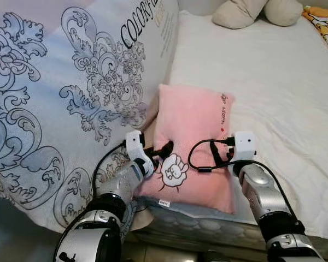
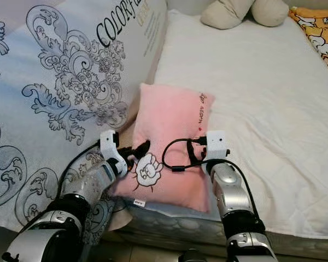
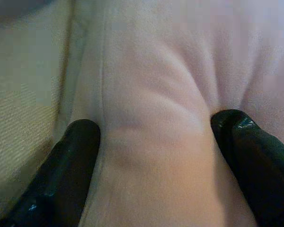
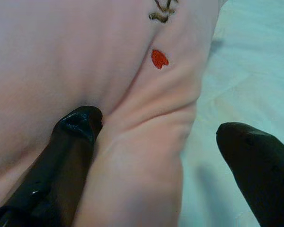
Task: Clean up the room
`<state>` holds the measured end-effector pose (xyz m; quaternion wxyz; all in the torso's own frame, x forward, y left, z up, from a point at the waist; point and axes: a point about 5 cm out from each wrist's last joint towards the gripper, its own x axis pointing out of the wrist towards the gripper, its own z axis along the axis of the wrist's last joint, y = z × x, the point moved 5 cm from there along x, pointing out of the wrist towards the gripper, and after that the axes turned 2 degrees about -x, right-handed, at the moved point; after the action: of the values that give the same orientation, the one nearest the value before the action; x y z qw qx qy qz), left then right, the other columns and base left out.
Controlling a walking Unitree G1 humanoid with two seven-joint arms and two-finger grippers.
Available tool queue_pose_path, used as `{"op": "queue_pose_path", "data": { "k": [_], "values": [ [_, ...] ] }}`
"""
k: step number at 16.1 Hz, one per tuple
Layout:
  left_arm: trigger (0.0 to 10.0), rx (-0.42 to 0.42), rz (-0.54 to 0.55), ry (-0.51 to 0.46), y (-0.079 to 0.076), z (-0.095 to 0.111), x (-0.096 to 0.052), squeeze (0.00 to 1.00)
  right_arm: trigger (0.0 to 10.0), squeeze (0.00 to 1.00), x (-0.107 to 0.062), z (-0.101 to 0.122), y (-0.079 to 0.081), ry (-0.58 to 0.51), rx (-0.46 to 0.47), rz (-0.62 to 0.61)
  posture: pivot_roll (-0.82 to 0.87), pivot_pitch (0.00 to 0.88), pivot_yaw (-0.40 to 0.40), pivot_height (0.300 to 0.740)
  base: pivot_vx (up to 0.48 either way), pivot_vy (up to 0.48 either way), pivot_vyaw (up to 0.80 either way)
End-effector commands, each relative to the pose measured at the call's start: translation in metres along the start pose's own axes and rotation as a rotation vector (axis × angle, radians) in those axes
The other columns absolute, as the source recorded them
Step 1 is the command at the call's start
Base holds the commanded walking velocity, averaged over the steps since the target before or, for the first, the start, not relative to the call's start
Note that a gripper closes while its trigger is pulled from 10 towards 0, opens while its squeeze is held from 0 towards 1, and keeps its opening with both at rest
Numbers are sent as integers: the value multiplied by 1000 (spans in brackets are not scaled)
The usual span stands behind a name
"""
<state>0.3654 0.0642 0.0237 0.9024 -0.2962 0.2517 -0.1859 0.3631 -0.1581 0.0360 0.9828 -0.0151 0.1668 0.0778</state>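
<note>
with the left end effector and right end effector both spread apart astride the pink pillow edges on the bed, both should pinch deep folds evenly before lifting.

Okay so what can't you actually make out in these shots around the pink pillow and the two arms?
- Pink pillow: left edge under the left gripper, head views.
- Small label on the pillow's near edge: too small to read.
- Print on the big patterned cushion: cut off at the top edge.
- Right gripper: jaws straddle the pillow's edge; contact unclear, right wrist view.
</note>
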Motion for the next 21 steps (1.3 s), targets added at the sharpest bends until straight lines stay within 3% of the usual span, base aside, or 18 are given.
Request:
{"op": "queue_pose_path", "data": {
  "k": [1,2,3,6,7,9,15,16,21],
  "values": [
    [10000,7,17,70,2,-16,0,0,10000,0,3,-4,14,26,66,51,-168,55,103,740,0,0,0],
    [1098,-18,-8,59,-1,-14,0,0,6745,0,4,-8,18,51,113,67,-162,58,101,740,0,0,0],
    [0,-44,-38,53,-5,-12,1,0,0,0,4,-12,22,74,174,83,-158,59,101,740,0,0,0],
    [0,-117,-81,58,-12,-14,2,0,0,0,5,-20,34,141,321,135,-153,62,101,740,0,0,0],
    [0,-172,-83,54,-12,-14,3,0,0,0,5,-21,37,152,331,155,-153,62,101,740,0,0,0],
    [0,-207,-106,39,-15,-11,3,0,0,0,3,-23,40,162,333,169,-157,66,100,740,0,0,0],
    [0,-184,-215,39,-37,-12,5,0,0,0,2,-26,38,182,386,169,-158,68,106,740,0,0,0],
    [0,-135,-234,42,-38,-14,4,0,0,0,1,-29,38,189,396,168,-157,69,105,740,0,0,0],
    [0,-136,-220,47,-32,-16,1,0,0,0,0,-34,37,204,388,164,-151,71,105,740,0,0,0]
  ]
}}
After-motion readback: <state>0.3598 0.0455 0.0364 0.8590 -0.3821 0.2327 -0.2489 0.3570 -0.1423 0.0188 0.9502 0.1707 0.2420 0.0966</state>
